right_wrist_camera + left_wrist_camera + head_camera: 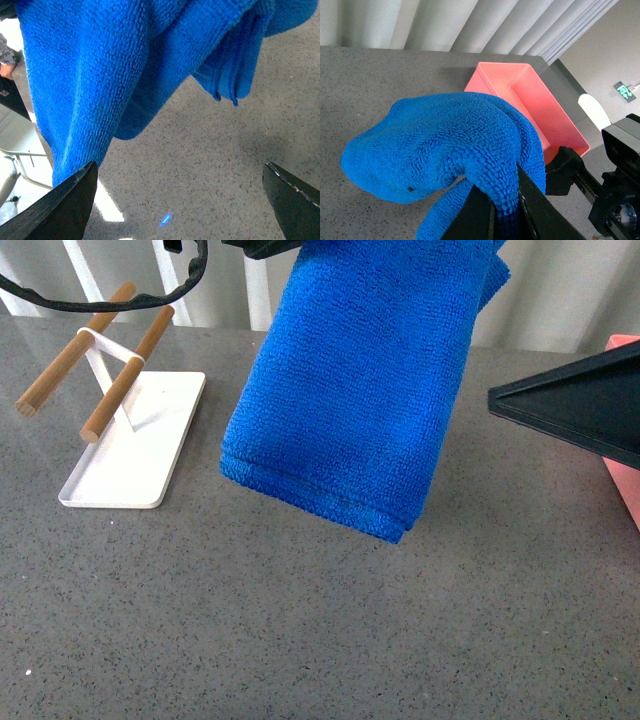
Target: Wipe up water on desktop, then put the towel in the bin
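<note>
Soft, even daylight fills all three views. In the front view the thick bright blue plush microfibre towel (350,380) is sharp, and it throws a faint, blurred shadow on the dark grey speckled stone-like desktop (300,640) just beside its lower hem. Left of the towel, the small white rectangular tray (140,440) is nearly overexposed. The left wrist view shows the towel's loops crisply. In the right wrist view a blown-out white area beside the towel's hanging edge loses all detail. A small blue glint marks the desktop near it, and the right gripper (179,167) has black, underexposed fingers (60,210).
</note>
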